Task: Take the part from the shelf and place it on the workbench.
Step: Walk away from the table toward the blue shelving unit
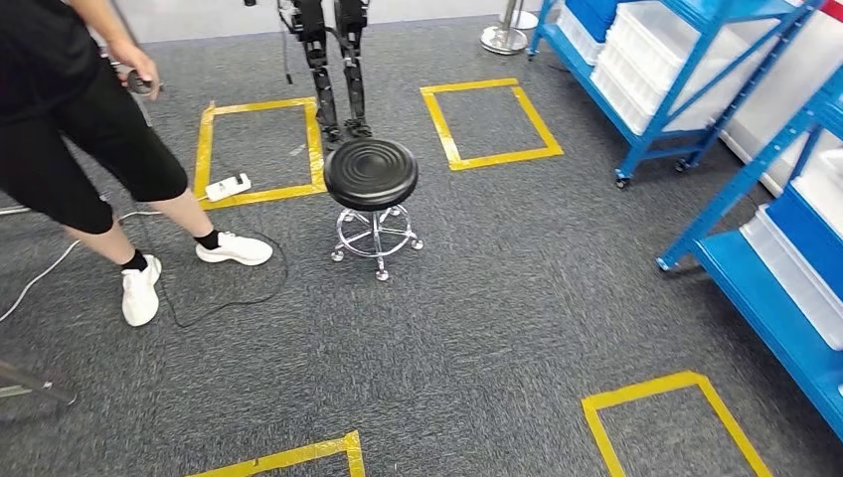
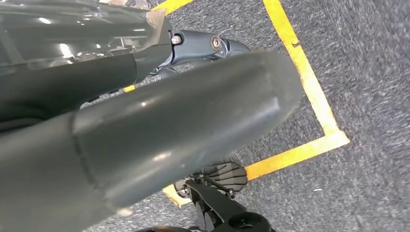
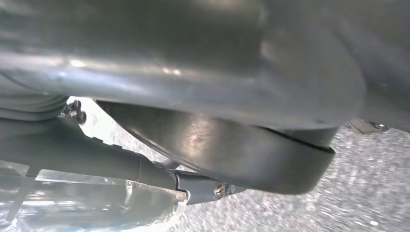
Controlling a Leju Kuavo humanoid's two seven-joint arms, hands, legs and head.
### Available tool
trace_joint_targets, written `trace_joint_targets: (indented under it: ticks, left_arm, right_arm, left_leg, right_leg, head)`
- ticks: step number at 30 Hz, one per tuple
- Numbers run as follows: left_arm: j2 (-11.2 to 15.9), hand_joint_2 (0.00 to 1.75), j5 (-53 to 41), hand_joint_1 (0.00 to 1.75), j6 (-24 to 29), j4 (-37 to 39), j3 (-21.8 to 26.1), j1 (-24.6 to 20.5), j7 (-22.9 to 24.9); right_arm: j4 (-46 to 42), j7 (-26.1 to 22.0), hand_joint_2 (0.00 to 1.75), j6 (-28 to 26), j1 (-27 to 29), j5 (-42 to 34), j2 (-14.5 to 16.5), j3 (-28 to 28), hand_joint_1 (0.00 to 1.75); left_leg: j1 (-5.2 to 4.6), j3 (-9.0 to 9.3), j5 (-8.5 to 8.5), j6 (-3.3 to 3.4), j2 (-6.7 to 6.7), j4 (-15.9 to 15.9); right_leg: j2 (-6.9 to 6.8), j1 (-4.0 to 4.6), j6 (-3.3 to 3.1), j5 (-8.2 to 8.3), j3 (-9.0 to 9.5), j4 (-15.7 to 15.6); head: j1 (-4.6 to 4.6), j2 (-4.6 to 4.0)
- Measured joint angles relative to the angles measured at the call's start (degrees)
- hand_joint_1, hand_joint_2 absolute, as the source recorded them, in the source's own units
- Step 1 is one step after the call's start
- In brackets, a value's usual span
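Grey carpet [image 1: 497,328] with yellow tape squares [image 1: 489,124] covers the floor. A black round stool [image 1: 371,174] stands in the middle on small wheels. A person [image 1: 70,119] in black clothes and white shoes stands to the left, with a white power strip [image 1: 228,187] near their feet. Blue shelves [image 1: 696,89] with white bins [image 1: 646,50] stand on the right. I cannot tell which bin has the part. The left hand [image 2: 159,130] is open and holds nothing. The right hand [image 3: 217,87] is too close and blurry, so I cannot tell if it holds anything.

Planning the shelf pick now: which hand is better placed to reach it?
Probably the right hand: the blue metal shelves stand along the robot's right side in the head view, so that arm is likely nearer.
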Motion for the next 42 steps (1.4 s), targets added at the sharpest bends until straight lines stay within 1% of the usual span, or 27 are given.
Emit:
trace_joint_targets:
  ticks: [1,3,4,6,7,8,9,11,12,14,15,16,17,19,21,23,24,26,28,30,32,34,36,38,39,40,42]
  left_arm:
    - [-0.02,0.0,-0.12,0.0,0.14,0.0,-0.01,-0.06,0.25]
    - [-0.06,0.0,-0.25,0.0,0.2,-0.01,-0.02,-0.2,0.49]
    - [-0.08,0.0,-0.27,0.0,0.19,-0.01,-0.02,-0.23,0.54]
    - [-0.1,0.0,-0.19,0.0,0.19,-0.02,0.01,-0.32,0.56]
    - [-0.14,0.0,-0.12,0.0,0.19,-0.03,0.01,-0.45,0.55]
    - [-0.18,0.0,-0.04,0.0,0.2,-0.05,0.02,-0.6,0.53]
    - [-0.2,0.0,0.02,0.0,0.2,-0.08,0.02,-0.73,0.51]
    - [-0.2,0.0,0.16,0.0,0.26,-0.1,0.02,-0.75,0.45]
    - [-0.19,0.0,0.24,0.0,0.32,-0.08,0.02,-0.66,0.42]
    - [-0.16,0.0,0.41,0.0,0.43,-0.02,0.02,-0.33,0.4]
    - [-0.14,0.0,0.52,0.0,0.46,-0.01,0.03,-0.21,0.39]
    - [-0.12,0.0,0.66,0.0,0.46,0.0,0.03,-0.12,0.37]
    - [-0.08,0.0,0.79,0.0,0.46,0.0,0.04,-0.1,0.34]
    - [-0.02,0.0,0.95,0.0,0.45,0.03,0.04,-0.1,0.27]
    - [0.02,0.0,0.95,0.0,0.46,0.06,0.05,-0.13,0.2]
    - [0.0,0.0,0.98,0.0,0.53,0.03,0.05,-0.2,0.19]
    - [-0.03,0.0,1.0,0.0,0.58,0.01,0.06,-0.24,0.19]
    - [-0.08,0.0,1.07,0.0,0.73,-0.01,0.08,-0.22,0.14]
    - [-0.08,0.0,1.1,0.0,0.8,0.0,0.09,-0.09,0.07]
    - [-0.09,0.0,1.09,0.0,0.79,0.0,0.09,-0.02,-0.03]
    - [-0.15,0.0,1.02,0.0,0.75,0.0,0.08,-0.02,-0.23]
    - [-0.2,0.0,0.8,0.0,0.68,0.0,0.08,0.01,-0.51]
    - [-0.21,0.0,0.45,0.0,0.63,0.0,0.08,0.05,-0.78]
    - [-0.33,0.0,0.19,0.0,0.68,-0.03,0.08,-0.11,-1.02]
    - [-0.41,0.0,0.06,0.0,0.73,-0.05,0.07,-0.26,-1.09]
    - [-0.5,0.0,-0.05,0.0,0.82,-0.07,0.07,-0.36,-1.11]
    - [-0.6,0.0,-0.27,0.0,0.97,-0.05,0.05,-0.33,-0.99]
  right_arm:
    - [0.0,0.02,0.0,0.05,-0.02,0.11,-0.05,-0.01,0.0]
    - [-0.01,0.1,0.0,0.15,-0.25,0.46,-0.11,-0.02,0.0]
    - [-0.02,0.15,0.0,0.19,-0.48,0.69,-0.11,-0.02,0.0]
    - [-0.05,0.2,0.0,0.33,-0.84,1.17,-0.1,-0.01,0.0]
    - [-0.06,0.22,0.0,0.43,-0.92,1.35,-0.12,0.0,0.0]
    - [-0.07,0.25,0.0,0.54,-0.94,1.48,-0.15,0.01,0.0]
    - [-0.07,0.29,0.0,0.61,-0.94,1.54,-0.17,0.01,0.0]
    - [-0.07,0.38,0.0,0.76,-1.01,1.72,-0.15,0.03,0.0]
    - [-0.07,0.41,0.0,0.88,-1.06,1.86,-0.1,0.05,0.0]
    - [-0.07,0.43,0.0,1.14,-1.11,2.24,-0.06,0.1,0.0]
    - [-0.07,0.44,0.0,1.22,-1.06,2.37,-0.08,0.13,0.0]
    - [-0.07,0.48,0.0,1.26,-1.01,2.47,-0.11,0.14,0.0]
    - [-0.07,0.54,0.0,1.29,-0.98,2.51,-0.14,0.15,0.0]
    - [-0.07,0.63,0.0,1.3,-1.08,2.6,-0.14,0.17,0.0]
    - [-0.07,0.66,0.0,1.3,-1.19,2.68,-0.11,0.23,0.0]
    - [-0.07,0.71,0.0,1.31,-1.1,2.75,-0.11,0.29,0.0]
    - [-0.07,0.77,0.0,1.3,-1.03,2.79,-0.13,0.32,0.0]
    - [-0.07,0.93,0.0,1.29,-1.11,2.89,-0.13,0.35,0.0]
    - [-0.07,1.05,0.0,1.26,-1.3,3.0,-0.12,0.39,0.0]
    - [-0.07,1.1,0.0,1.22,-1.28,3.05,-0.13,0.42,0.0]
    - [-0.07,1.11,0.0,1.19,-1.11,3.11,-0.17,0.43,0.0]
    - [-0.09,1.01,0.0,1.17,-1.15,3.16,-0.22,0.43,0.0]
    - [-0.13,0.8,0.0,1.13,-1.31,3.15,-0.24,0.43,0.0]
    - [-0.15,0.57,0.0,1.09,-1.3,3.14,-0.35,0.42,0.0]
    - [-0.15,0.48,0.0,1.09,-1.21,3.11,-0.43,0.42,0.0]
    - [-0.15,0.42,0.0,1.07,-1.14,3.09,-0.52,0.42,0.0]
    - [-0.15,0.36,0.0,1.04,-1.1,3.04,-0.56,0.42,0.0]
  left_leg:
    - [-0.01,0.04,-0.04,-0.06,0.78,0.0]
    - [-0.11,0.27,-0.25,-0.4,2.07,0.03]
    - [-0.22,0.47,-0.44,-0.73,2.67,0.03]
    - [-0.4,1.01,-0.77,-1.49,3.8,-0.08]
    - [-0.35,1.36,-0.88,-1.86,4.45,-0.25]
    - [-0.17,1.64,-1.05,-2.25,4.6,-0.32]
    - [0.01,1.67,-1.63,-2.54,3.77,0.12]
    - [0.27,0.0,-4.56,-2.84,0.12,4.43]
    - [0.25,-1.67,-6.42,-2.8,-1.67,8.01]
    - [0.24,-4.84,-8.25,-2.76,-3.06,13.85]
    - [0.25,-5.46,-7.51,-2.73,-3.23,14.31]
    - [0.27,-5.11,-5.7,-2.68,-3.38,12.64]
    - [0.35,-3.98,-3.28,-2.64,-3.77,9.32]
    - [0.55,-1.6,-0.26,-2.53,-5.91,2.99]
    - [0.31,-0.77,-0.05,-2.2,-7.1,0.82]
    - [0.01,-0.56,0.26,-1.4,-5.95,0.31]
    - [0.01,-0.37,0.49,-0.9,-5.33,-0.04]
    - [0.15,-0.11,0.92,-0.12,-3.83,-0.74]
    - [-0.03,-0.07,0.95,0.14,-2.15,-0.89]
    - [-0.11,-0.08,0.83,0.09,-0.52,-0.87]
    - [-0.07,0.07,0.63,-0.18,0.89,-0.85]
    - [-0.2,0.5,0.2,-0.82,2.13,-0.78]
    - [-0.41,1.13,-0.34,-1.69,3.3,-0.79]
    - [-0.22,1.9,-0.78,-2.48,4.61,-1.02]
    - [0.05,2.15,-1.18,-2.83,4.28,-0.8]
    - [0.3,1.98,-2.06,-3.05,3.05,0.15]
    - [0.56,-0.35,-5.46,-3.14,-0.89,5.67]
  right_leg:
    - [-0.44,-0.08,0.45,0.92,1.47,-2.3]
    - [-2.96,-0.02,1.0,3.47,6.06,-10.26]
    - [-4.28,0.23,0.91,4.53,7.89,-13.46]
    - [-5.25,0.84,0.24,5.44,8.82,-15.66]
    - [-4.58,1.03,-0.16,5.6,8.74,-15.8]
    - [-3.85,0.64,-0.58,5.76,8.81,-16.02]
    - [-3.17,0.32,-0.93,5.9,9.01,-16.27]
    - [-1.77,-0.37,-1.99,6.26,9.57,-16.62]
    - [-1.03,-0.15,-2.31,6.31,9.57,-16.6]
    - [0.72,0.23,-2.66,6.36,9.64,-16.56]
    - [1.65,0.36,-2.67,6.34,9.72,-16.52]
    - [2.58,0.42,-2.67,6.32,9.83,-16.45]
    - [3.47,0.43,-2.65,6.28,9.93,-16.34]
    - [5.01,0.58,-2.36,6.12,9.77,-16.0]
    - [6.12,0.67,-1.73,6.08,9.08,-15.87]
    - [6.99,0.6,-0.97,6.22,8.46,-15.95]
    - [6.42,0.59,-0.73,6.01,8.09,-15.47]
    - [3.55,0.65,-0.85,4.0,6.05,-11.36]
    - [0.9,0.43,-1.13,0.88,2.17,-4.01]
    - [0.16,0.05,-0.63,-0.13,0.18,-0.19]
    - [-0.88,-0.39,0.46,1.83,2.55,-4.56]
    - [-4.08,-0.52,1.11,4.5,6.79,-12.22]
    - [-5.94,-0.12,0.66,5.81,8.69,-15.65]
    - [-4.67,0.23,-0.26,6.06,8.72,-15.81]
    - [-3.91,0.03,-0.68,6.12,8.82,-15.95]
    - [-3.19,-0.19,-1.23,6.22,8.99,-16.07]
    - [-1.73,-0.45,-2.28,6.41,9.19,-16.22]
  head:
    - [0.01,0.0]
    - [0.05,-0.01]
    - [0.06,-0.01]
    - [0.04,0.0]
    - [0.03,0.01]
    - [-0.01,0.01]
    - [-0.11,0.0]
    - [-0.41,-0.01]
    - [-0.53,-0.01]
    - [-0.56,-0.01]
    - [-0.56,0.0]
    - [-0.56,0.0]
    - [-0.56,0.0]
    - [-0.54,0.0]
    - [-0.55,0.0]
    - [-0.57,-0.01]
    - [-0.56,-0.01]
    - [-0.28,-0.01]
    - [-0.05,-0.01]
    - [-0.06,-0.01]
    - [-0.04,-0.01]
    - [-0.03,0.0]
    - [-0.2,0.0]
    - [-0.37,0.0]
    - [-0.41,0.0]
    - [-0.49,0.0]
    - [-0.7,-0.01]
